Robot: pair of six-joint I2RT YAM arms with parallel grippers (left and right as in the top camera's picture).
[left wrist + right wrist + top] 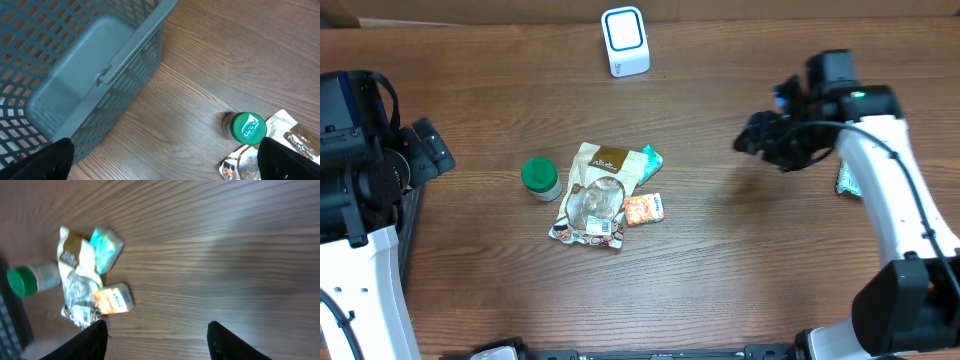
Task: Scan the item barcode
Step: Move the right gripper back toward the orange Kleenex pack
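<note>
A white scanner with a blue face stands at the table's far edge. Several items lie mid-table: a green-lidded jar, a beige and brown pouch, a teal packet and a small orange packet. My right gripper hovers right of them, open and holding nothing. In the right wrist view its fingers frame bare wood, with the orange packet just beyond them. My left gripper is open at the left edge, apart from the jar.
A grey-blue slatted basket sits at the table's left side under my left arm. Another teal packet lies at the right, partly hidden behind my right arm. Bare wood lies between the item pile and the scanner.
</note>
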